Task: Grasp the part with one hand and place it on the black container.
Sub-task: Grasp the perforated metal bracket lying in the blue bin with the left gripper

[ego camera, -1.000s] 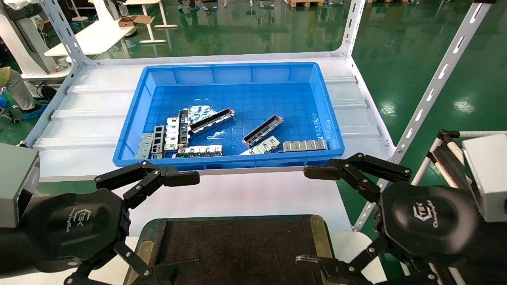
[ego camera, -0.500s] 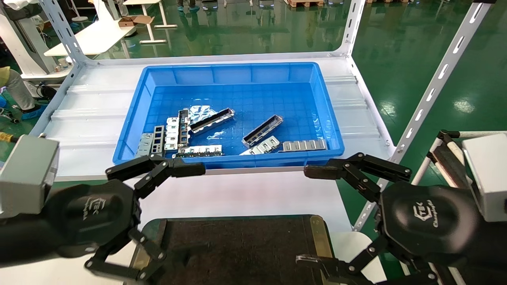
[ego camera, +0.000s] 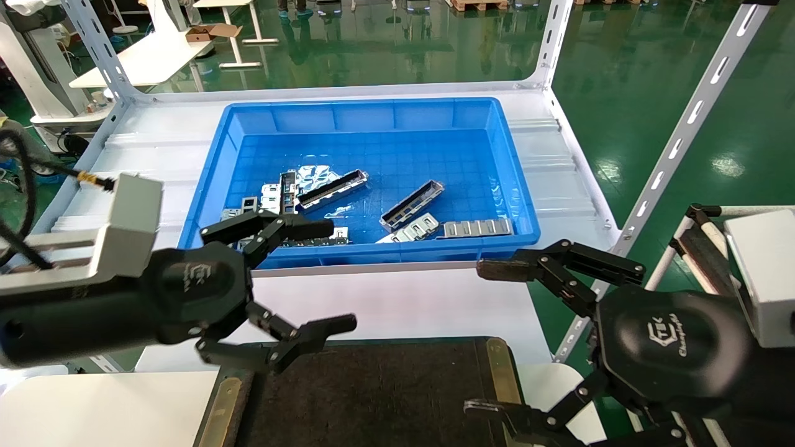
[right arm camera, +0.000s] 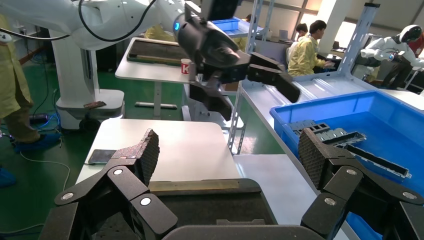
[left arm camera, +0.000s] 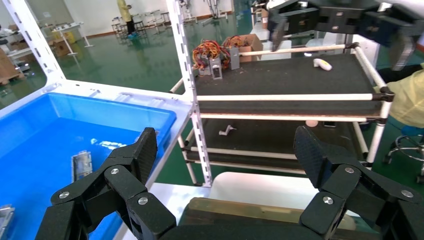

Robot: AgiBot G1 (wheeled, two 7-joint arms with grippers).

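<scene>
The part [ego camera: 412, 205] is a short silver-grey channel piece lying at an angle in the middle of the blue bin [ego camera: 372, 115]. The black container [ego camera: 372, 391] lies at the near edge, with brass strips along its sides. It also shows in the left wrist view [left arm camera: 260, 207] and the right wrist view [right arm camera: 200, 210]. My left gripper [ego camera: 332, 276] is open and empty. It hangs above the white surface between the container and the bin's near left rim. My right gripper [ego camera: 484, 338] is open and empty at the container's right side.
A longer dark-trough piece [ego camera: 332, 189] and flat silver plates [ego camera: 477, 228] also lie in the bin. White shelf uprights [ego camera: 677, 143] stand to the right. A black-shelved cart [left arm camera: 285, 80] stands beyond them.
My left gripper has moved from the container's left corner forward and right, towards the bin's near rim. My right gripper has not moved.
</scene>
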